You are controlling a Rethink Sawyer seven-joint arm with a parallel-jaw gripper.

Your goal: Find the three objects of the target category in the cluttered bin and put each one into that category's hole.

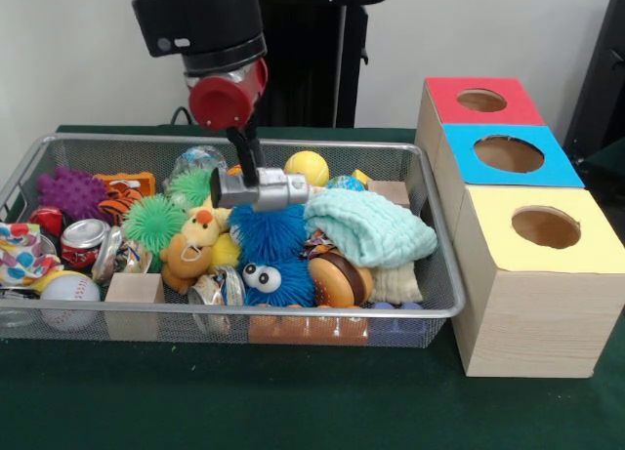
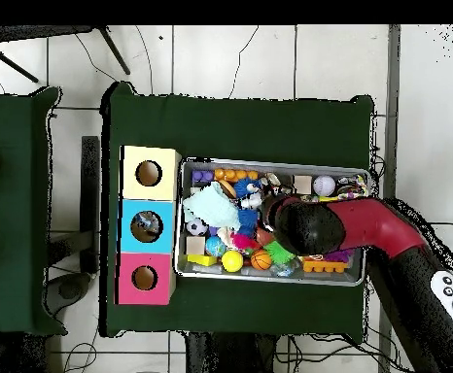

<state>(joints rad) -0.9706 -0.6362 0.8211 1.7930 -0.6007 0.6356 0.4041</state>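
Observation:
The cluttered bin [image 1: 293, 314] is a silver wire-mesh basket on the green table, also in the overhead view [image 2: 183, 223]. It holds many toys: a blue furry toy with googly eyes [image 1: 270, 253], a mint cloth [image 1: 369, 225], a yellow ball [image 1: 307, 166], a green spiky ball [image 1: 153, 221], a burger toy [image 1: 338, 277] and a baseball [image 1: 68, 294]. My gripper [image 1: 259, 190] hangs low over the bin's middle, just above the blue furry toy. Its tips are visible. In the overhead view the red arm [image 2: 308, 225] covers it.
Three wooden boxes with round holes stand beside the bin: red [image 1: 479, 101], blue [image 1: 508, 154], yellow [image 1: 545, 227]. In the overhead view they are yellow [image 2: 149, 173], blue [image 2: 145, 226], red [image 2: 143, 279]. A soda can [image 1: 83, 243], a purple spiky toy [image 1: 70, 191] and a wooden block [image 1: 134, 296] lie in the bin.

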